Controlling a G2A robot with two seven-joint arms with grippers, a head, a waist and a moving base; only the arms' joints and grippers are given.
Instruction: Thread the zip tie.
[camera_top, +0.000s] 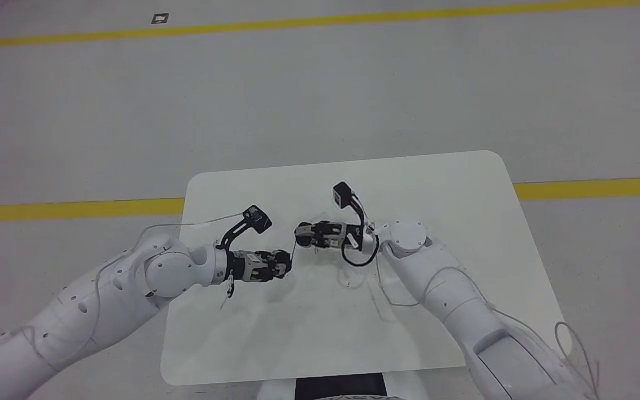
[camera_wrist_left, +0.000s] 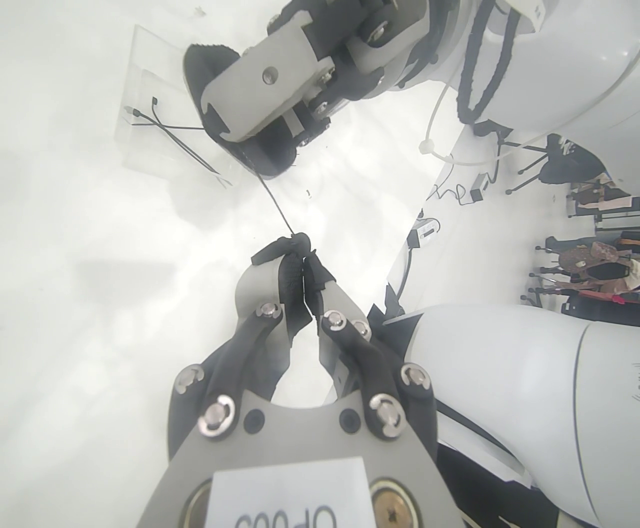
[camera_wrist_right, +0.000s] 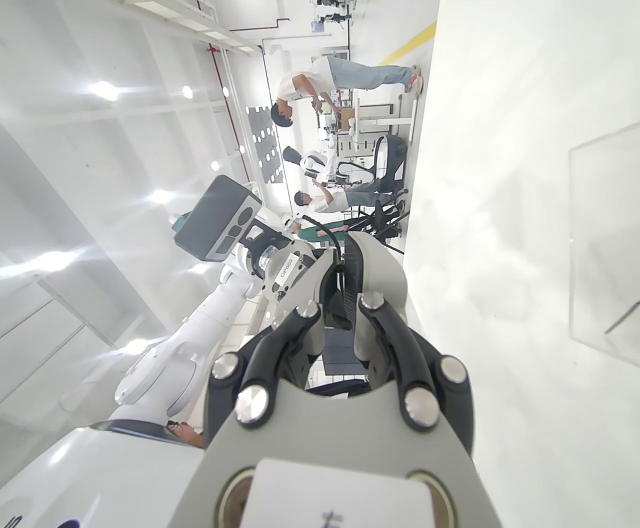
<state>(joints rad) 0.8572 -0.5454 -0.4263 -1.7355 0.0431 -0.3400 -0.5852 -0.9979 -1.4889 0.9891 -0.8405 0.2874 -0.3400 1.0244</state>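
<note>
A thin black zip tie (camera_wrist_left: 276, 202) is stretched between the two grippers above the white table (camera_top: 450, 200). My left gripper (camera_wrist_left: 303, 256) is shut on the tie's head end, which shows as a small black knob at the fingertips. The strap runs straight from there into the pads of my right gripper (camera_wrist_left: 250, 156), which is shut on the other end. In the top view the left gripper (camera_top: 284, 262) and the right gripper (camera_top: 300, 236) face each other near the table's middle, a short gap apart. The right gripper (camera_wrist_right: 345, 267) has its fingers pressed together.
A clear plastic tray (camera_wrist_left: 145, 90) lies flat on the table just beyond the right gripper, with a couple of spare black zip ties (camera_wrist_left: 186, 146) in it. The same tray (camera_wrist_right: 600, 240) sits beside the right gripper. The table edge (camera_wrist_left: 425, 200) runs close by.
</note>
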